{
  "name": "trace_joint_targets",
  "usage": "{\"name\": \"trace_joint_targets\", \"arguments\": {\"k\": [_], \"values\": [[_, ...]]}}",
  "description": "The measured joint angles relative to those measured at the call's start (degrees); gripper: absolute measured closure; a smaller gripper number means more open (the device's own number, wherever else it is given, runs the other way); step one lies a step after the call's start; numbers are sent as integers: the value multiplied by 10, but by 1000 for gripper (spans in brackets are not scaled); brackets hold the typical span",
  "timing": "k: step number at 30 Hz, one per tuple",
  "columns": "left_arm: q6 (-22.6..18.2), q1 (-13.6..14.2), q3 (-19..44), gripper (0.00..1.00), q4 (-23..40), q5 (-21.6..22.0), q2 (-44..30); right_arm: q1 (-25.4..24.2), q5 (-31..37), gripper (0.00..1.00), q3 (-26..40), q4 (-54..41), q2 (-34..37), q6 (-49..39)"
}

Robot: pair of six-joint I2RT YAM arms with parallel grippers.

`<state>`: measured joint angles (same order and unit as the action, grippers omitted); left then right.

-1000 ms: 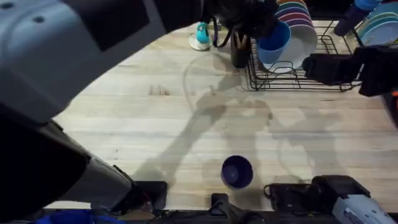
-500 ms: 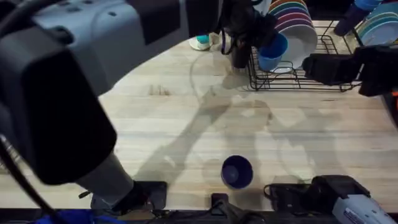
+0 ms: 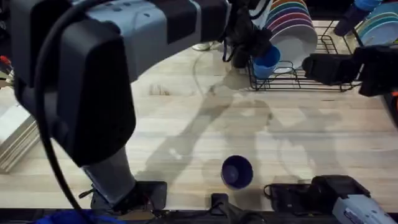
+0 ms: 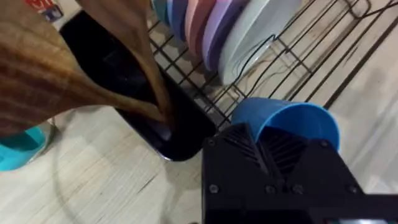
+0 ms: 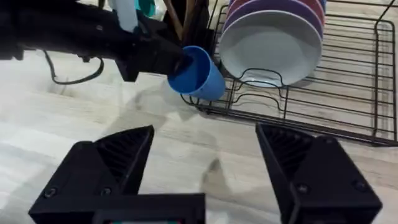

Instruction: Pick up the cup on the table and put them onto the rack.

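Beside utensil holder [image 3: 239, 57], plates [image 3: 292, 25], light blue cup [image 3: 266, 61]

Light blue cup [image 3: 267, 60] hangs tilted at the near left corner of the black wire rack [image 3: 311, 78], its mouth facing sideways. Dark navy cup [image 3: 237, 171] stands upright, mouth up, on the pale wooden table [image 3: 186, 124], well apart from the rack.

row of pastel plates [image 5: 273, 31] standing upright on edge, dark utensil holder [image 4: 149, 106] with wooden utensils [image 4: 68, 62], teal item [image 4: 22, 149] beside holder, stacked plates [image 3: 379, 25] far right
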<state>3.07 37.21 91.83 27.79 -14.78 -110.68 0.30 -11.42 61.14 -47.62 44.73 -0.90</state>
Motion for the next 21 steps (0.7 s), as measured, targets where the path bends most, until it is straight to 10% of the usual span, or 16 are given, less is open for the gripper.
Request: {"name": "trace_joint_targets", "arguments": {"k": [21], "values": [[6, 5, 0, 960, -2, -1, -27, 0, 0, 9, 0, 0, 0, 0]]}}
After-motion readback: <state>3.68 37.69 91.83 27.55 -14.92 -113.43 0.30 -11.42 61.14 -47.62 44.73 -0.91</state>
